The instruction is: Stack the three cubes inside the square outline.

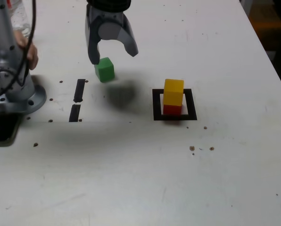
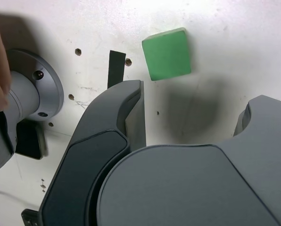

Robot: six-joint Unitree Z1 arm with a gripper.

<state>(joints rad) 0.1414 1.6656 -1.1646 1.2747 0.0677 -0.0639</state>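
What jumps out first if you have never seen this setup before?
Probably the little tower: a yellow cube sitting on a red cube inside the square outline of black tape on the white table. Next, the grey gripper, jaws open, hanging just above a lone green cube, further toward the exterior view's left.

Lab: taped, drilled white table (image 1: 145, 179)

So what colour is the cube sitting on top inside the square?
Yellow, clearest in the exterior view.
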